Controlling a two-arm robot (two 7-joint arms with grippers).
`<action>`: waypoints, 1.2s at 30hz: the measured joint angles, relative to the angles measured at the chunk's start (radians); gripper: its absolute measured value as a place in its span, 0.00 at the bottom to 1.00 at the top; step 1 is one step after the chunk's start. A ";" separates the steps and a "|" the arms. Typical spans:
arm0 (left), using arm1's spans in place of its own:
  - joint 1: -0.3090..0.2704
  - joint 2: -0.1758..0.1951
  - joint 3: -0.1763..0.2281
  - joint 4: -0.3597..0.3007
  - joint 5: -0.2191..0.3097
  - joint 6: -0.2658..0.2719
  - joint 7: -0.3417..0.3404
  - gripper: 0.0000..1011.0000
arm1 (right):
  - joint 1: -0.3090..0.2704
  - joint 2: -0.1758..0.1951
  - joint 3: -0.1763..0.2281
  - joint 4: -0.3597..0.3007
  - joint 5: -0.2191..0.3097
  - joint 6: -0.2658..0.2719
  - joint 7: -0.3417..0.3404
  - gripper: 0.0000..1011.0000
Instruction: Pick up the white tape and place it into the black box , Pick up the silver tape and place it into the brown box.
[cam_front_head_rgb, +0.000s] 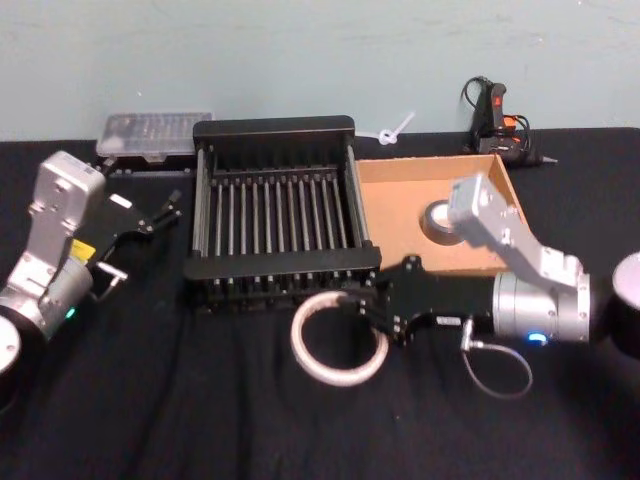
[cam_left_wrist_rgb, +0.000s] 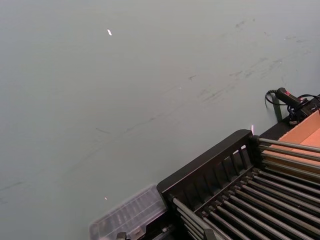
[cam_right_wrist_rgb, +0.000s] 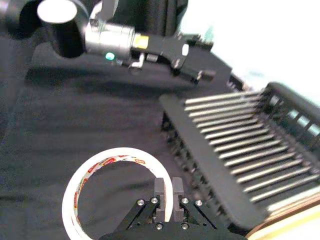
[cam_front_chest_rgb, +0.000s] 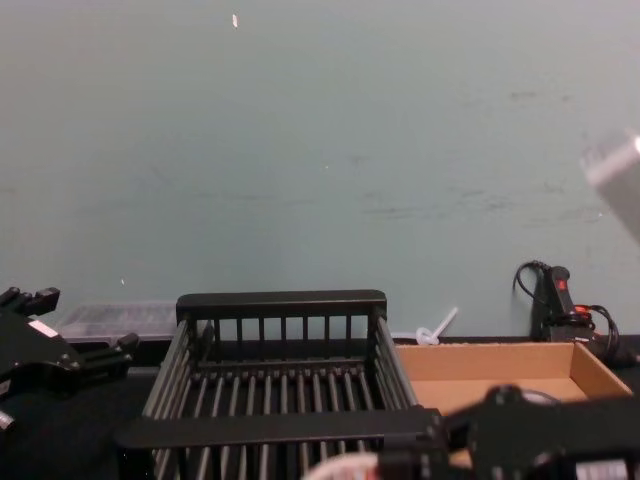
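the white tape (cam_front_head_rgb: 339, 343) hangs above the worktop (cam_front_head_rgb: 200, 420) by the black box (cam_front_head_rgb: 275, 212). my right end effector (cam_right_wrist_rgb: 168, 186) pinches its rim. my left end effector (cam_front_head_rgb: 172, 207), fingers apart, waits to the left of the box.

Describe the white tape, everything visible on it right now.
The white tape is a wide, thin ring with a large open hole; its inner face carries red-and-white print, clearest in the right wrist view. It hangs from the right gripper above the black tablecloth, just in front of the black crate, not inside it. The right gripper is at the ring's rim nearest the crate, its two fingers close together around that wall. They are pressing it. Nothing else touches it.
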 joint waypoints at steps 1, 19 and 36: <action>0.000 0.000 0.000 0.000 0.000 0.000 0.000 0.99 | 0.005 0.000 0.002 -0.001 0.002 -0.002 -0.001 0.10; 0.000 0.000 0.000 0.000 0.000 0.000 0.000 0.99 | 0.143 -0.102 0.013 0.106 0.007 0.007 -0.074 0.10; 0.000 0.000 0.000 0.000 0.000 0.000 0.000 0.99 | 0.296 -0.307 0.017 0.420 -0.052 0.008 -0.177 0.10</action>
